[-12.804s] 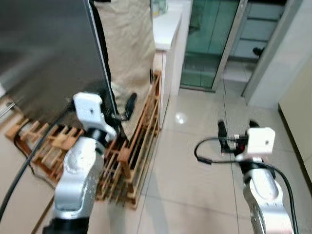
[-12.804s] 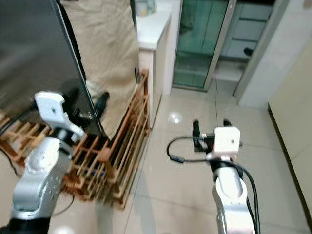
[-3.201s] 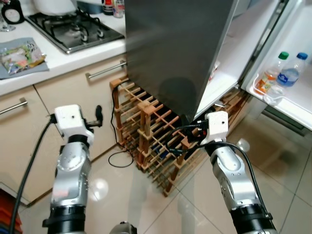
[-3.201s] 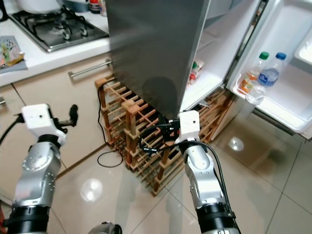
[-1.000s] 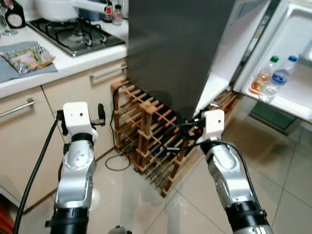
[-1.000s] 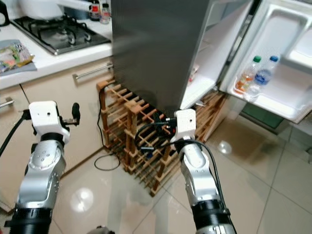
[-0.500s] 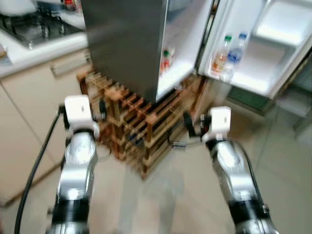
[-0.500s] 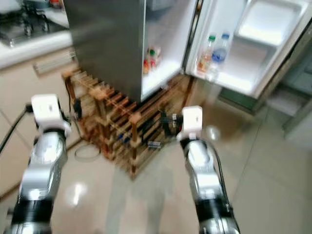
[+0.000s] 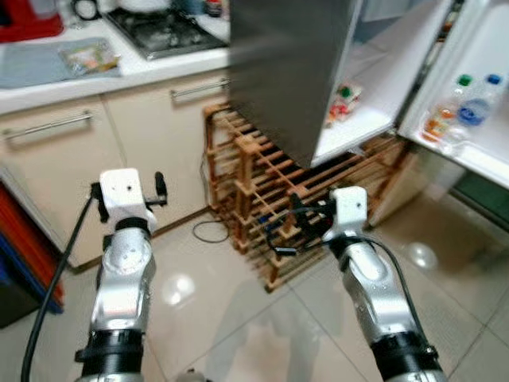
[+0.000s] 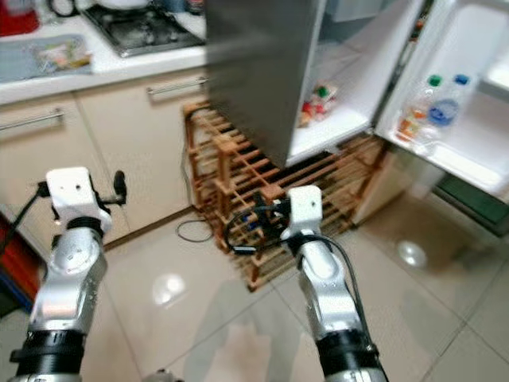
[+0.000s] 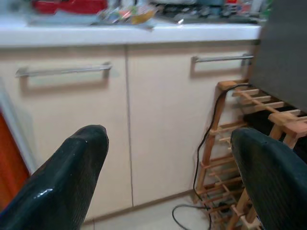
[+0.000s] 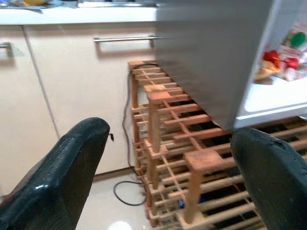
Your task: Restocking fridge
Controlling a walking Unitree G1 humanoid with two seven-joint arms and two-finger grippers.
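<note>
- Fetching is the step in hand, by my read: your left jaws (image 9: 127,193) and right jaws (image 9: 301,218) both stand wide apart and carry nothing.
- Your fridge (image 9: 374,103) stands open ahead on the right, bottles (image 9: 465,107) in its door.
- Next, steer toward the food packet (image 9: 89,57) on the tabletop (image 9: 111,76), well apart from both jaws.

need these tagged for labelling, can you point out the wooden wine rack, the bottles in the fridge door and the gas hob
wooden wine rack (image 9: 262,171), left eye view, top rail.
bottles in the fridge door (image 9: 469,111), left eye view, blue-capped bottle's body.
gas hob (image 9: 163,30), left eye view, burner grate.
</note>
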